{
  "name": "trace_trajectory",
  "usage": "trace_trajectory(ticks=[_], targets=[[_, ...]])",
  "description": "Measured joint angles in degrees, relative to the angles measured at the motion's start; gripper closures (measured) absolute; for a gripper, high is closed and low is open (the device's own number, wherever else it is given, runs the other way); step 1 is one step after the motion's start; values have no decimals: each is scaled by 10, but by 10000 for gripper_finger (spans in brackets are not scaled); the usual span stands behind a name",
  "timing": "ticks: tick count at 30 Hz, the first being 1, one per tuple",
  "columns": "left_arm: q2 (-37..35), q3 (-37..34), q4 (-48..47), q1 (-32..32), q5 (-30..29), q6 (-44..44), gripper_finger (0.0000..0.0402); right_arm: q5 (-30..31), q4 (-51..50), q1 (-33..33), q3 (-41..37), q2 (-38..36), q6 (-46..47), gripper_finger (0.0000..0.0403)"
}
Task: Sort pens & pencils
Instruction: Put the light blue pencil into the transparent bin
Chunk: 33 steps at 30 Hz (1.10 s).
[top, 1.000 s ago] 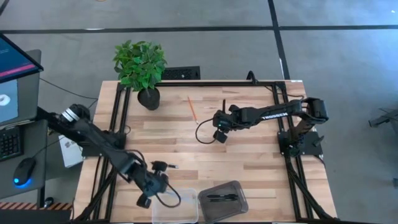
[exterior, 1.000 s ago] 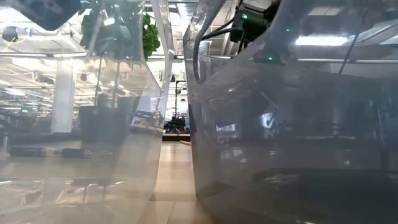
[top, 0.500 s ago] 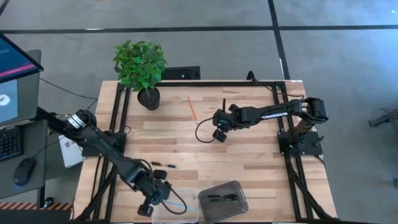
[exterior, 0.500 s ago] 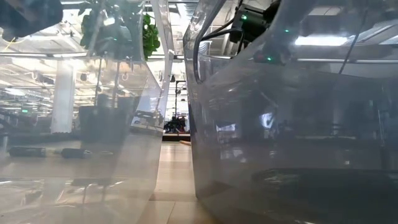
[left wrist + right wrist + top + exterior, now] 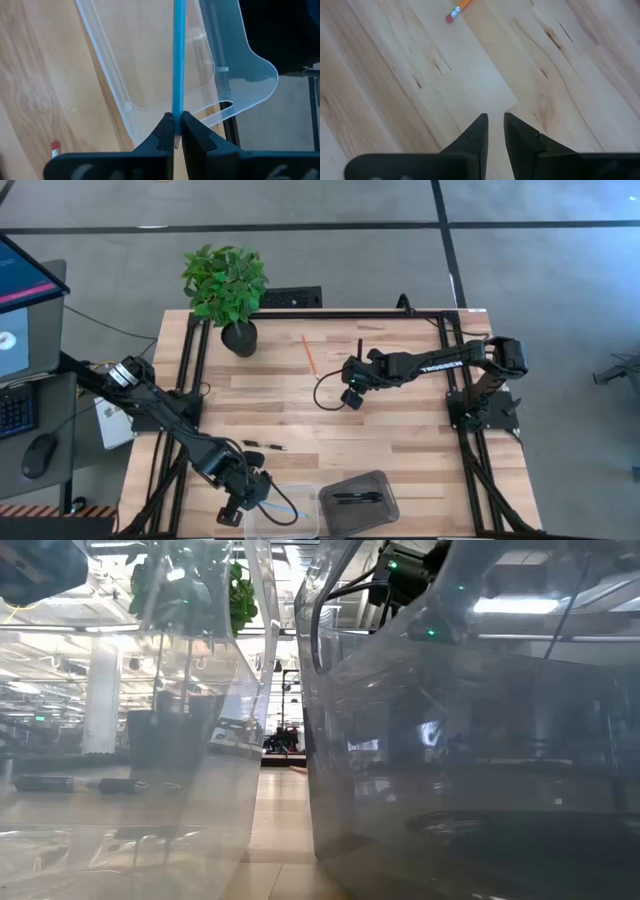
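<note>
My left gripper (image 5: 250, 495) is near the table's near edge, at the left rim of the clear tray (image 5: 282, 518), and is shut on a light blue pencil (image 5: 285, 509). An orange pencil (image 5: 309, 355) lies flat on the wood toward the far side. Its eraser end (image 5: 452, 16) shows in the right wrist view. My right gripper (image 5: 352, 397) hovers over bare wood mid-table, with a narrow gap between its fingers (image 5: 495, 125). One black pen (image 5: 263, 445) lies flat on the table. More black sticks (image 5: 350, 498) lie in the dark tray (image 5: 375, 485). My left gripper pinches the blue pencil between its two fingertips (image 5: 176, 119), close to one end of the pencil. The pencil points straight out ahead of the fingers, over the clear tray's floor (image 5: 150, 75). I cannot tell whether its free end touches the tray.
A potted plant (image 5: 228, 290) stands at the table's far left corner. Black frame rails (image 5: 195, 370) run along the left and right sides. The right arm's cable loops above the wood (image 5: 322, 395). Bare wood lies between the trays and the right gripper.
My left gripper has moved toward the table's near edge, away from the black pen, and now stands at the clear tray's left rim. It has carried the blue pencil out over the tray.
</note>
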Motion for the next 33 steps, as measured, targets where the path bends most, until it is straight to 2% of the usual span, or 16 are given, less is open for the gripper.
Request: trace_trajectory(ticks=[17, 22, 33], targets=[[9, -1, 26, 0, -10, 23, 401, 0, 0, 0, 0, 0, 0, 320], [29, 2, 1, 2, 1, 12, 401, 0, 3, 0, 0, 0, 0, 320], [51, 3, 11, 15, 17, 13, 390, 0, 3, 0, 1, 0, 0, 320]])
